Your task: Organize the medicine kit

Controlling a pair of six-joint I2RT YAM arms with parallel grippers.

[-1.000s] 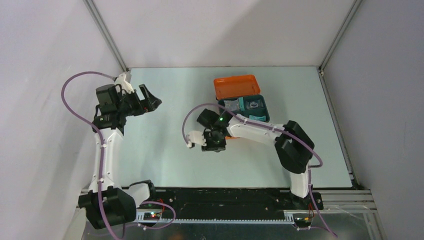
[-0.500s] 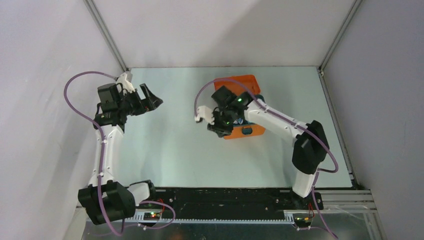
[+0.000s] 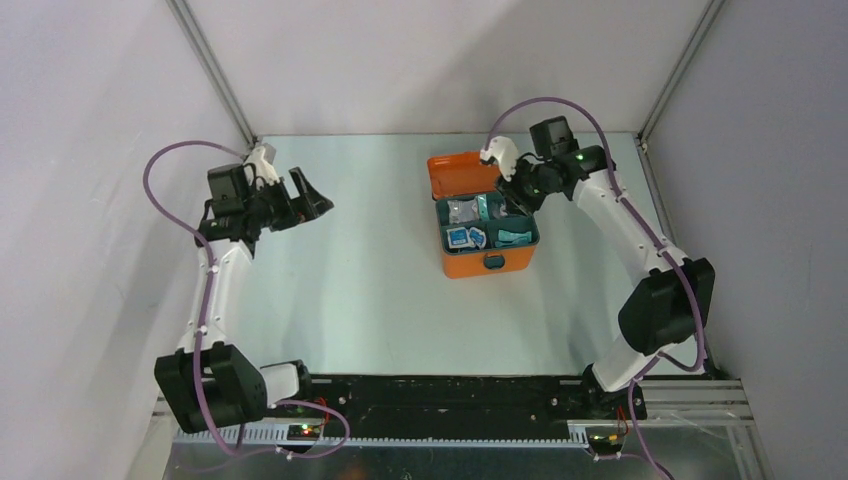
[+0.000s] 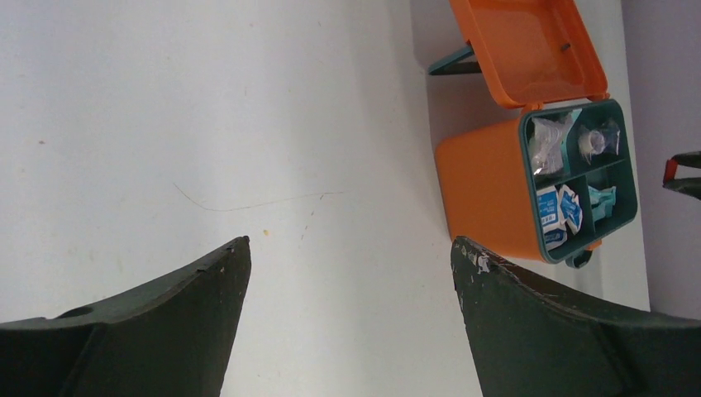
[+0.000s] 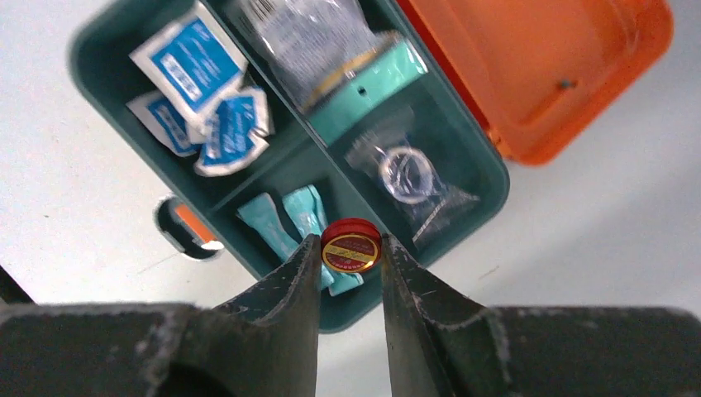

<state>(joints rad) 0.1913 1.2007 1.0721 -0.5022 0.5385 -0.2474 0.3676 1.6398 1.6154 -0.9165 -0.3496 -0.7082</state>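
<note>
Since the tin was not yet placed: the right claw (image 5: 350,252) pinched a small red round tin (image 5: 351,246) above the medicine kit (image 3: 485,222).
Left claw (image 4: 347,273): spread wide, holding nothing.
Kit: far-right on the surface (image 3: 350,290), lid open, tray compartments mostly filled.
Long axis: left-right, latch toward the arms.

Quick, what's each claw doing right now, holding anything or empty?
Left claw: open, holding nothing.
Right claw: closed on a small red round tin, above the open medicine kit.
</note>
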